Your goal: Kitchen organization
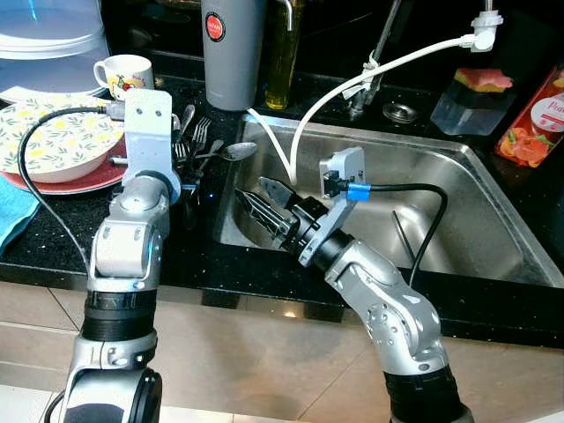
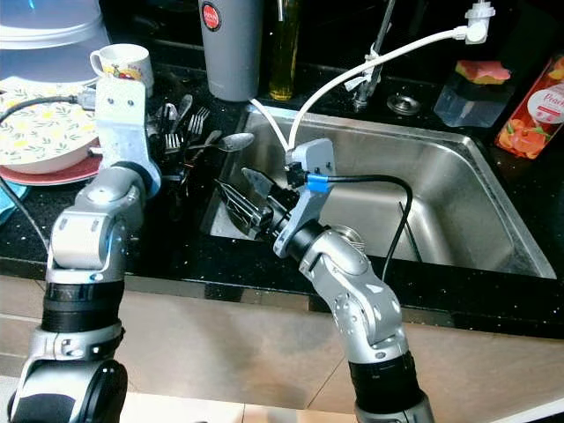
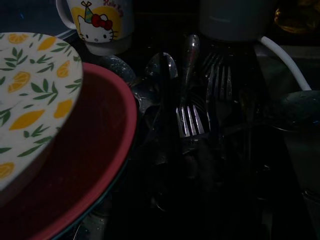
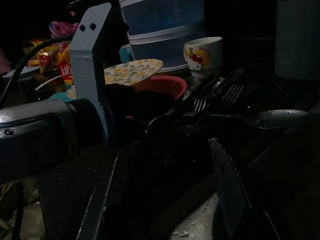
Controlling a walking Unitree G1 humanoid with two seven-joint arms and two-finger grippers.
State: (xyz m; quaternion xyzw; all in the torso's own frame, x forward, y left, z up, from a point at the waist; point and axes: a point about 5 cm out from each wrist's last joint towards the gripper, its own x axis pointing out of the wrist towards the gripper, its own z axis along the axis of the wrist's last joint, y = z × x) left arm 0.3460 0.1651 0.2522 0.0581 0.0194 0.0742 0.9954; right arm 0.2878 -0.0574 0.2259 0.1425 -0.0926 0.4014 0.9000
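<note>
- From the left eye we see the right hand (image 1: 264,207) at the near left corner of the stainless steel sink (image 1: 493,238), its two black fingers spread apart and holding nothing. The left arm reaches over the black speckled surface (image 1: 53,242) towards a heap of steel forks and spoons (image 1: 196,145) lying between the sink and the stacked dishes. We cannot tell whether the left hand is apart or together, since the wrist block hides it.
- The same view shows a lemon-patterned white bowl (image 1: 57,141) sitting on a red plate (image 1: 84,182), a white cartoon mug (image 1: 125,73) behind them, and a grey cylindrical flask (image 1: 233,48) standing beside a bottle of yellow oil (image 1: 284,53). A white hose (image 1: 388,63) arcs from the back wall down into the sink.
- From the right eye we see the same scene, and more plainly one long steel spoon (image 2: 231,141) with its bowl over the sink's rim.
- The left wrist view, very dark, adds the close detail: fork tines (image 3: 190,120) pointing away from the camera, beside the red plate's rim, with the mug's cartoon face above.
- The right wrist view looks between its own parted fingers (image 4: 227,190) across the cutlery to the left arm, and shows stacked clear plastic tubs (image 4: 162,30) behind the mug.
- At the sink's far right stand a clear plastic container (image 1: 471,101) and a red packet (image 1: 533,123).
</note>
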